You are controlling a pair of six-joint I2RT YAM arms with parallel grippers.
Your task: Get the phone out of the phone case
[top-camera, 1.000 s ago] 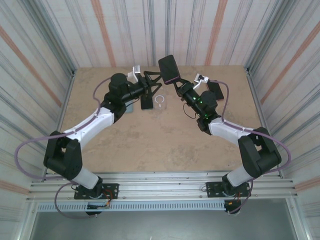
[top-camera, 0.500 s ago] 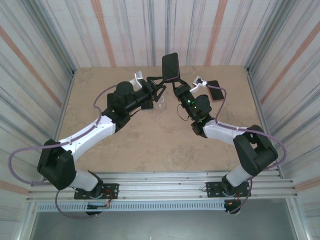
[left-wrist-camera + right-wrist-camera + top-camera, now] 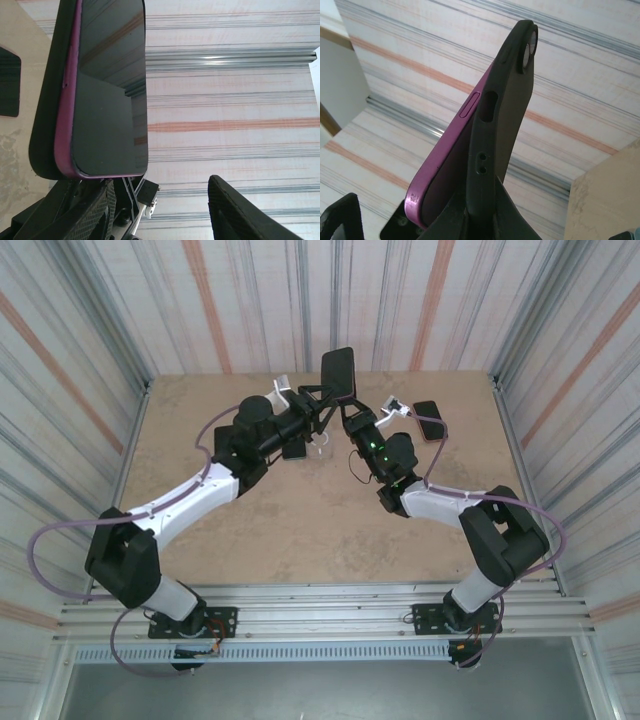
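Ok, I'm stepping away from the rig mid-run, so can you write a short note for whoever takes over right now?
Right end effector: shut on one end of the black case, holding it upright above the table.
Left end effector: open, right up against the phone, not gripping it.
Phone: purple-edged, partly peeled out of the case along one side, the rest seated.
Done: case lifted, phone partly loosened.
Left: close the left end effector on the phone and pull it free of the case.
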